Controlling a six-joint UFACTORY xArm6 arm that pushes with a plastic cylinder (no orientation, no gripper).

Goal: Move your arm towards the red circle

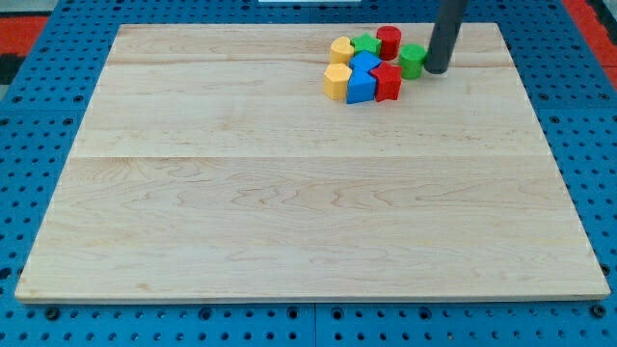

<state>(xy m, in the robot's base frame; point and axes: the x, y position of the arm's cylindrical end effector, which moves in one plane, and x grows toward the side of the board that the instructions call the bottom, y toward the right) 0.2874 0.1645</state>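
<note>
The red circle (388, 40), a short red cylinder, stands at the top of a tight cluster of blocks near the view's top right. My tip (436, 69) rests on the board just right of a green cylinder (412, 61), touching or nearly touching it, and sits right of and slightly below the red circle. The cluster also holds a green star-like block (364, 45), a yellow block (340, 49), a yellow hexagon-like block (336, 82), two blue blocks (362, 66) (360, 88) and a red star-like block (387, 82).
The wooden board (308, 183) lies on a blue pegboard table (29, 125). The rod (445, 29) rises out of the view's top edge. The board's top edge runs close behind the cluster.
</note>
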